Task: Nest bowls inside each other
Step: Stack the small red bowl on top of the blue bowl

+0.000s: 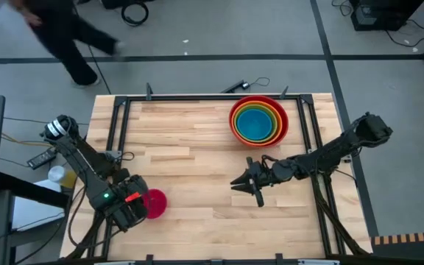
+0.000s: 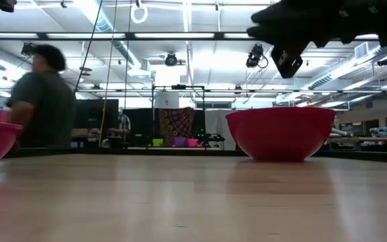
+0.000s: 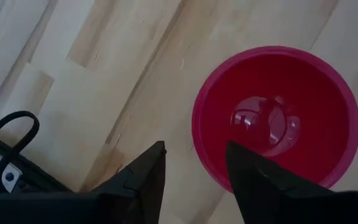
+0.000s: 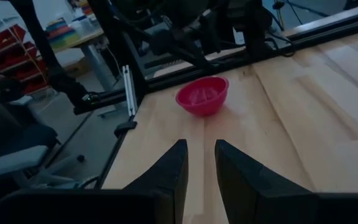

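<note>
A small pink bowl (image 1: 155, 204) rests on its base on the wooden table near the front left; it also shows in the left wrist view (image 3: 278, 118) and the right wrist view (image 4: 202, 96). My left gripper (image 1: 137, 210) hovers over its left rim, open (image 3: 194, 152), with one finger over the inside and one outside; no touch shows. A stack of nested bowls (image 1: 258, 121), red outermost and blue innermost, stands at the far right (image 2: 281, 134). My right gripper (image 1: 246, 187) is at mid table, pointing left toward the pink bowl, with a narrow gap (image 4: 201, 155) and nothing in it.
A black frame (image 1: 197, 98) runs along the table's far edge and sides. A black cable loop (image 3: 8, 134) lies near the left gripper. Bare wood lies between the pink bowl and the stack. A person (image 2: 42, 94) is moving beyond the far left corner.
</note>
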